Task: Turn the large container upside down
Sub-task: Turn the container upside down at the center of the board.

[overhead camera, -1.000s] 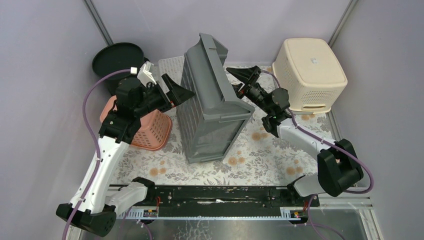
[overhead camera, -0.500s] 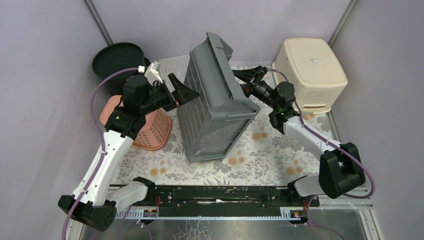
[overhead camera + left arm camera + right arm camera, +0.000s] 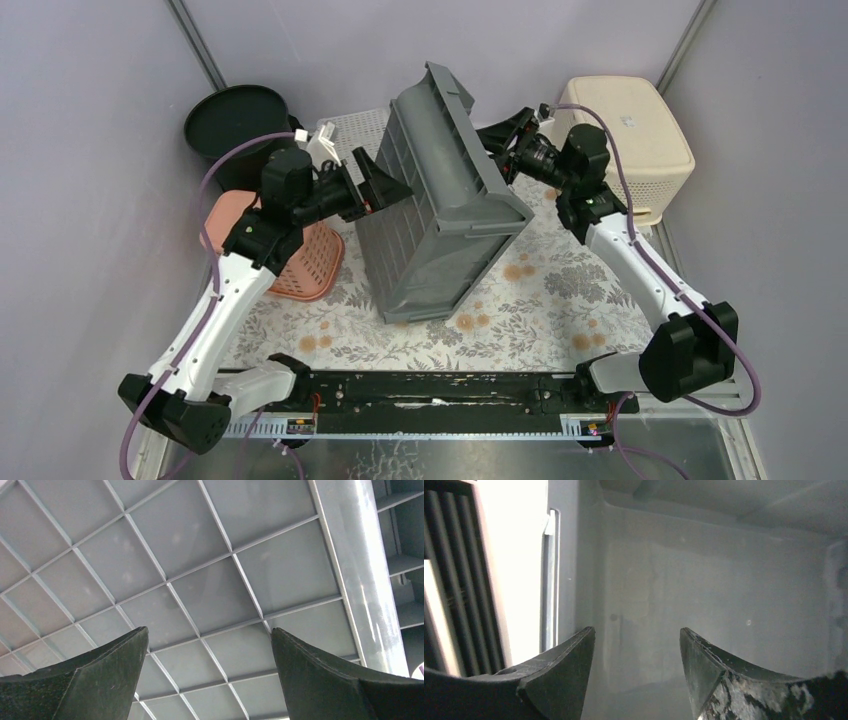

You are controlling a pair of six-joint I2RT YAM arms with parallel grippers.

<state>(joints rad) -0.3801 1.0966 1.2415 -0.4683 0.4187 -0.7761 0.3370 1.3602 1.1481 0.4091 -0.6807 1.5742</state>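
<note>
Sideways, large container (image 3: 440, 210) on edge, mouth rightward, long axis near-to-far, left fingers (image 3: 100, 680) spread, right fingers (image 3: 559, 680) spread.

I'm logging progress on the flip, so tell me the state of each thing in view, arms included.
Grey container: tipped up on one edge, not yet upside down, gridded base toward the left arm.
Left end effector: open, at that base.
Right end effector: open, at the container's open side.
Cream basket: upside down.
Pink basket: apparently upside down, beside the left arm.
</note>
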